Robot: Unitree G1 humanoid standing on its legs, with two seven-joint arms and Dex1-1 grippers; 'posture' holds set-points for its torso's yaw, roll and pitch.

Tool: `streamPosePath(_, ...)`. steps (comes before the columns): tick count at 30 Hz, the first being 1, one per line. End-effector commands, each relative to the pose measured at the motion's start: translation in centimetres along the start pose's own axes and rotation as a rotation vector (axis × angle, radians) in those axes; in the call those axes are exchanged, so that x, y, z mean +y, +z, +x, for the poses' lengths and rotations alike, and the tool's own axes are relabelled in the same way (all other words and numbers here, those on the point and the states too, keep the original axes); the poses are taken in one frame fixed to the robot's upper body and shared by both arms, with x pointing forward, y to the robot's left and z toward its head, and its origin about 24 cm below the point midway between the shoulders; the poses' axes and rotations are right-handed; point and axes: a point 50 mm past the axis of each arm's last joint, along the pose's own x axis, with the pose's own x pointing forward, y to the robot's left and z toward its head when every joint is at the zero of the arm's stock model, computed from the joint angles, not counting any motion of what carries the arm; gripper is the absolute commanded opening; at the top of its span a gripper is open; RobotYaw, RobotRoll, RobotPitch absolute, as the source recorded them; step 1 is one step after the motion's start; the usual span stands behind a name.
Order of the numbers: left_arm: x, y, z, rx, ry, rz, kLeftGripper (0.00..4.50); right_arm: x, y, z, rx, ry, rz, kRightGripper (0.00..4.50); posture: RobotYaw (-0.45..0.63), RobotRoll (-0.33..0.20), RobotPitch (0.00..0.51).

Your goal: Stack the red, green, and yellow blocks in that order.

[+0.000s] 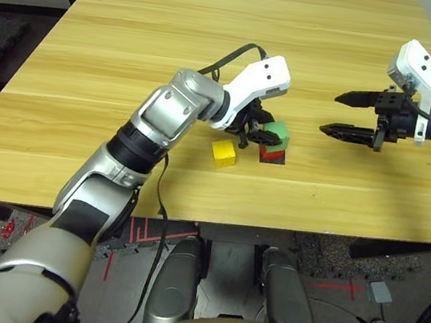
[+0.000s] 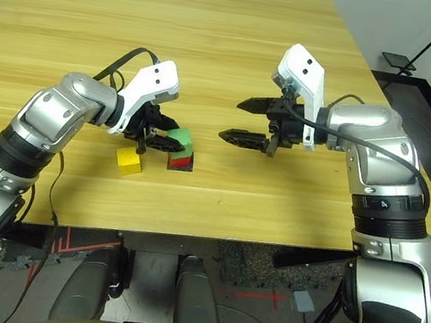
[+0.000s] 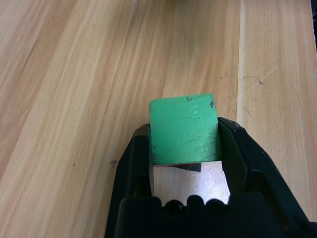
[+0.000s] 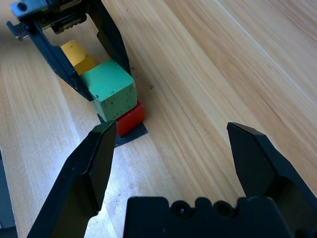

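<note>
The green block [image 1: 278, 132] sits on the red block [image 1: 273, 148], set a little askew. The red block rests on a flat black pad [image 4: 136, 133]. My left gripper [image 1: 256, 131] reaches in from the left, its two black fingers [image 3: 133, 163] lying close against both sides of the green block [image 3: 184, 129]. The yellow block [image 1: 223, 152] lies on the table just left of the stack, under the left wrist. My right gripper [image 1: 330, 114] hovers open to the right of the stack, nothing between its fingers, pointing toward the blocks [image 4: 109, 89].
The wooden table [image 1: 218, 32] stretches far back beyond the blocks. Its front edge runs close in front of the stack. A black cable [image 1: 231, 57] loops off the left wrist.
</note>
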Motion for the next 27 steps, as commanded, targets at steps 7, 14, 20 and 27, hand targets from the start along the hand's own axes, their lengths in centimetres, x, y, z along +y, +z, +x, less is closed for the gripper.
streamPosePath(7,0.0,0.7,0.3,-0.039,0.019,0.057,4.46,-0.2,0.2,0.3,-0.016,-0.003,0.003,4.50,0.22,-0.049,0.137)
streamPosePath(14,-0.2,-0.4,-3.3,0.090,0.050,0.041,4.46,-0.2,0.2,0.7,-0.024,0.009,-0.003,4.50,0.24,-0.044,0.121)
streamPosePath(20,-2.0,-3.2,-4.6,0.174,0.102,-0.023,4.46,-0.4,0.2,0.7,-0.021,0.013,-0.007,4.50,0.26,-0.047,0.115)
streamPosePath(27,-2.8,-5.6,-3.7,0.183,0.159,-0.114,4.46,-0.4,0.4,0.9,-0.021,0.026,-0.013,4.50,0.26,-0.055,0.113)
